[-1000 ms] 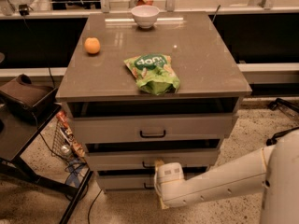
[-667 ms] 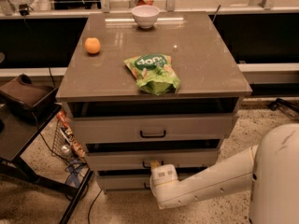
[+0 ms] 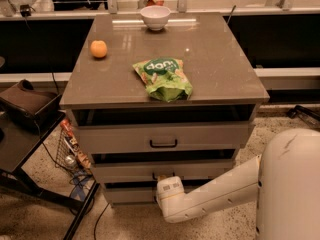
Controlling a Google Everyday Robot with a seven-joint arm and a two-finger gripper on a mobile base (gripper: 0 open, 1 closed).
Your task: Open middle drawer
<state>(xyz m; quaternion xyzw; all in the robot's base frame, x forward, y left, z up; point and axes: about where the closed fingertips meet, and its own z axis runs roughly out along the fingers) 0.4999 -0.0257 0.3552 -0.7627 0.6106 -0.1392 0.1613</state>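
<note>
grey drawers (image 3: 115, 136), three; gripper (image 3: 162, 178) at middle drawer (image 3: 120, 170)

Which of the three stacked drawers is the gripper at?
The middle drawer: the gripper is at its front's centre, below the top drawer whose black handle shows fully.

Glossy grey-brown worktop (image 3: 215, 59) carrying an orange fruit (image 3: 98, 49), a white bowl (image 3: 155, 17) and a green snack bag (image 3: 163, 78) with white lettering; pale grey-beige middle drawer (image 3: 120, 171), gripper (image 3: 161, 176) at its front centre behind the cream-white arm (image 3: 215, 194); floor (image 3: 30, 219) speckled beige.
</note>
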